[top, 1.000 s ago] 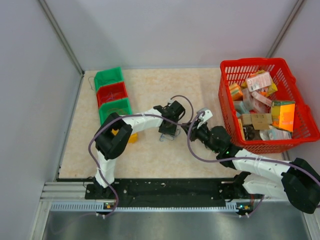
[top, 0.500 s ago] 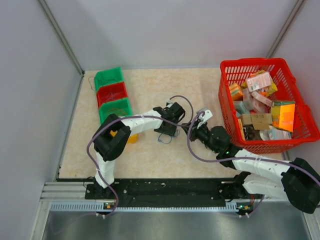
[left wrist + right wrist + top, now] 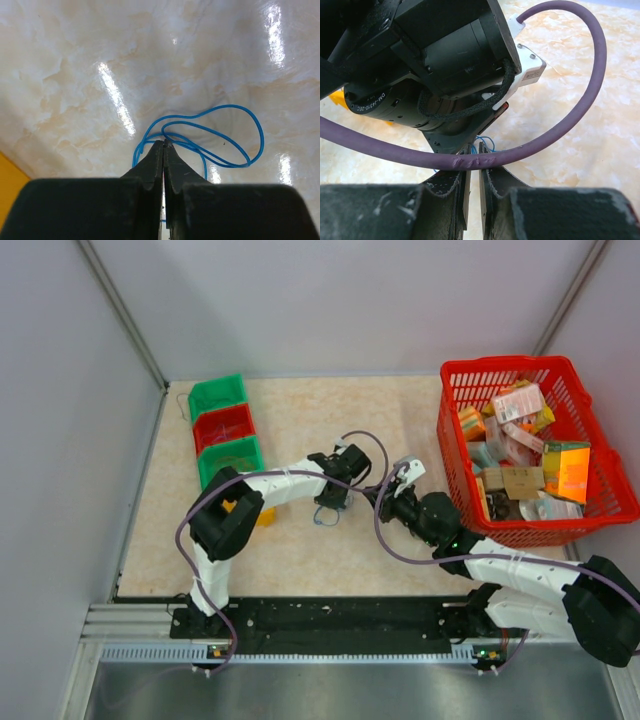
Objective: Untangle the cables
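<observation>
The cables are thin wires. In the top view a small blue tangle (image 3: 323, 517) lies on the beige table just below my left gripper (image 3: 331, 502). In the left wrist view the left gripper (image 3: 164, 143) is shut, its tips pinching the blue wire (image 3: 227, 107), which loops loosely on the table beyond. The other colours do not show. My right gripper (image 3: 373, 493) points at the left wrist from the right. In the right wrist view the right gripper (image 3: 475, 146) has its jaws almost together, with a bit of blue wire (image 3: 486, 141) on the table beyond the tips. The left arm's lilac hose (image 3: 580, 100) crosses in front.
Three small bins, green (image 3: 217, 395), red (image 3: 224, 426) and green (image 3: 231, 454), stand at the back left. A yellow object (image 3: 263, 516) lies by the left arm and shows in the left wrist view (image 3: 7, 172). A red basket (image 3: 447, 435) full of packets stands at the right.
My left gripper has shifted slightly left, and the blue tangle has moved with it. The right arm has stayed still.
</observation>
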